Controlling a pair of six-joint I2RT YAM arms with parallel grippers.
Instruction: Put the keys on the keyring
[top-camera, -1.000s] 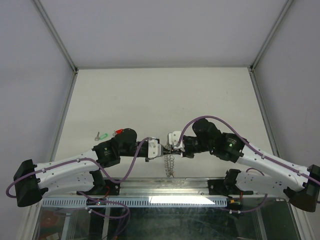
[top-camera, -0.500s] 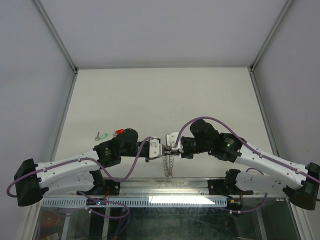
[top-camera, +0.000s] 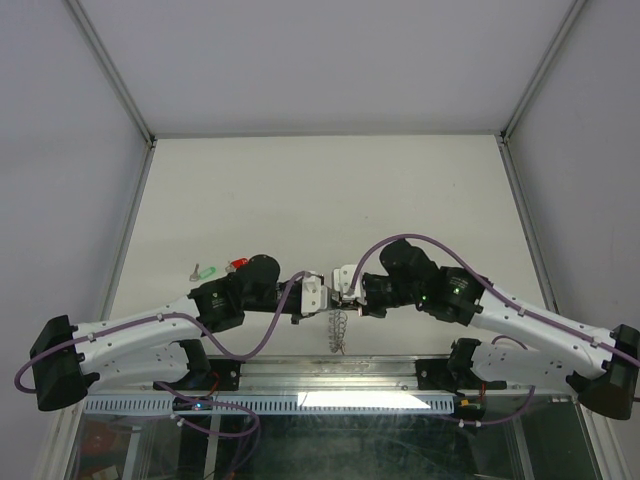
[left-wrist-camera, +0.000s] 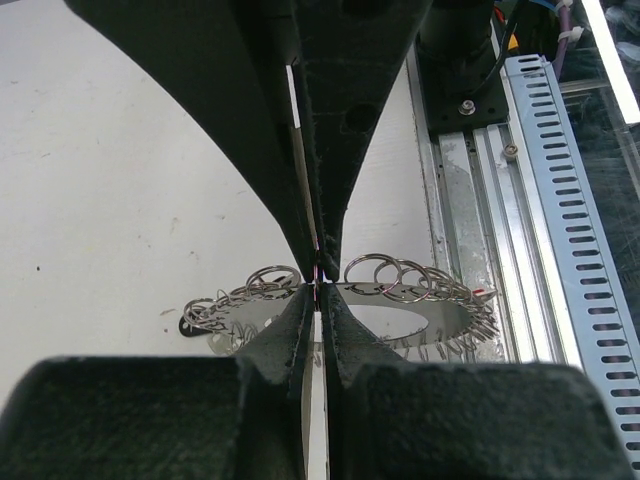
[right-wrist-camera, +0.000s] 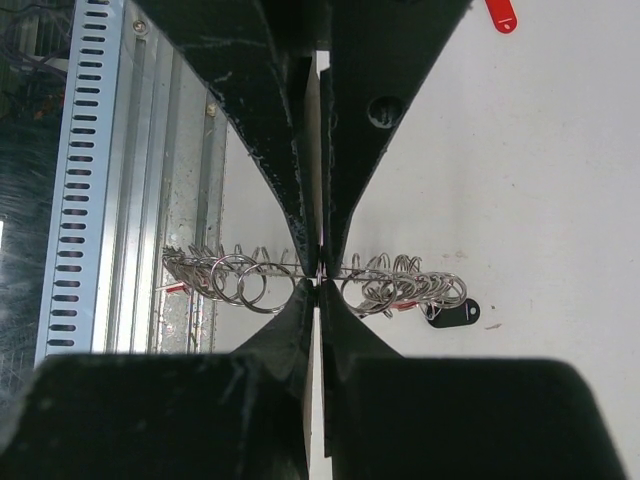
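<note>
The left end effector (left-wrist-camera: 318, 285) and right end effector (right-wrist-camera: 318, 278) are both clenched on the wide, flat grey metal keyring (left-wrist-camera: 400, 310), pinching its plate from opposite sides, apparently to steady it. Left of the keyring, a small red-headed key (top-camera: 238, 264) and a green-headed key (top-camera: 207, 270) wait on the white worktop (top-camera: 320, 190) — not yet threaded.

Jaws pinched shut on keyring (left-wrist-camera: 452, 310) rim.

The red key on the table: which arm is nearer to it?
Left. The left arm has its black joint right beside the red key. The right arm is beyond the middle, well to the key's right.
</note>
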